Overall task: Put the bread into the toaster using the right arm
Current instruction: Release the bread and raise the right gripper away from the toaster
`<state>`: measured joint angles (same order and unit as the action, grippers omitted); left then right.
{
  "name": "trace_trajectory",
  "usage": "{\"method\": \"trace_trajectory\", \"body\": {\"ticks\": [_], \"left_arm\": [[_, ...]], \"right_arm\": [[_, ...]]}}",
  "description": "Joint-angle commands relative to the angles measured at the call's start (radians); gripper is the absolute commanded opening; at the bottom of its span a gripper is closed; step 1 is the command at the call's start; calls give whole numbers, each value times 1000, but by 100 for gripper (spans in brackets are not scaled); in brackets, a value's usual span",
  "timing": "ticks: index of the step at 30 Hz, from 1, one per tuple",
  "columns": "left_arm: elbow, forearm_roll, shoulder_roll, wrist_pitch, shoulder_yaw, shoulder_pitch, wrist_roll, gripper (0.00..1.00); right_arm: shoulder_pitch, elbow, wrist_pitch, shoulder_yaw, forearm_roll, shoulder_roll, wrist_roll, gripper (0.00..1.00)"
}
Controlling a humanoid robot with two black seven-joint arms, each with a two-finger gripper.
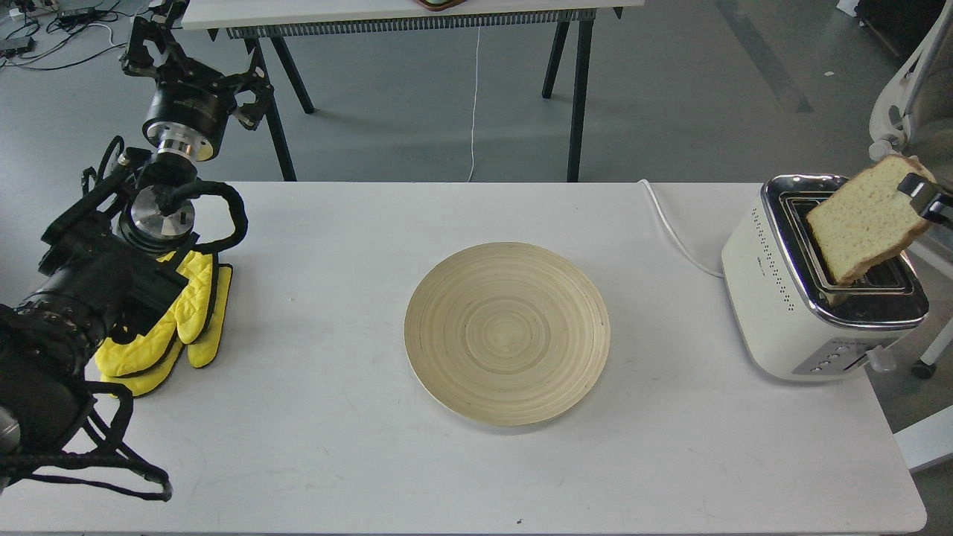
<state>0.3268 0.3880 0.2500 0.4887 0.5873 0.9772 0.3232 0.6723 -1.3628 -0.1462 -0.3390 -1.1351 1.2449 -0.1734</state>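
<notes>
Holding the bread (864, 219) by its upper right edge, the right gripper (923, 197) shows at the far right of the head view, only its black tip in sight, its fingers closed on the slice. The slice hangs tilted over the toaster (789, 313), its lower corner dipping at the nearer slot; whether it touches the chrome top cannot be told. The toaster stands at the table's (298, 461) right end, its white cord (674, 231) trailing back over the far edge. A round wooden plate (507, 333) sits bare in the middle of the table, well apart from the toaster. At the left, yellow oven mitts (175, 327) lie under the left arm, whose gripper (160, 22) is raised beyond the table; it is wide open.
</notes>
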Motion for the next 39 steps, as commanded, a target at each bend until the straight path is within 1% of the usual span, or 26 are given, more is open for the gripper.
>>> {"method": "trace_trajectory", "body": {"ticks": [1, 3, 5, 6, 9, 12, 15, 19, 22, 23, 26, 30, 33, 35, 39], "left_arm": [[0, 0, 0, 0, 0, 0, -1, 100], [0, 0, 0, 0, 0, 0, 1, 100], [0, 0, -1, 0, 0, 0, -1, 100], [0, 0, -1, 0, 0, 0, -1, 100], [0, 0, 0, 0, 0, 0, 1, 100], [2, 0, -1, 0, 0, 0, 1, 100], [0, 0, -1, 0, 0, 0, 1, 100], [0, 0, 0, 0, 0, 0, 1, 100], [0, 0, 0, 0, 0, 0, 1, 100], [2, 0, 0, 0, 0, 0, 1, 100], [2, 0, 0, 0, 0, 0, 1, 100], [0, 0, 0, 0, 0, 0, 0, 100], [0, 0, 0, 0, 0, 0, 1, 100], [0, 0, 0, 0, 0, 0, 1, 100], [0, 0, 2, 0, 0, 0, 1, 100]], "right_arm": [[0, -2, -3, -2, 3, -27, -5, 52], [0, -6, -3, -5, 8, -38, -8, 63], [0, -7, -3, -14, 11, -39, -11, 86], [1, -10, -3, -21, 12, -41, -11, 90], [6, -10, -3, -46, 21, -42, -12, 92], [7, -9, -1, -116, 75, -57, -12, 97], [7, -4, 11, -202, 263, -90, -11, 99], [9, 11, 25, -300, 548, -136, -12, 100], [10, 43, 95, -369, 687, -195, -14, 100], [12, 57, 123, -400, 721, -228, -21, 100], [12, 120, 189, -466, 803, -329, -61, 100], [10, 249, 276, -534, 941, -465, -100, 100], [9, 361, 381, -610, 1018, -571, -101, 100], [6, 424, 430, -652, 1057, -642, -100, 100], [1, 513, 494, -695, 1091, -738, -97, 99]]}}
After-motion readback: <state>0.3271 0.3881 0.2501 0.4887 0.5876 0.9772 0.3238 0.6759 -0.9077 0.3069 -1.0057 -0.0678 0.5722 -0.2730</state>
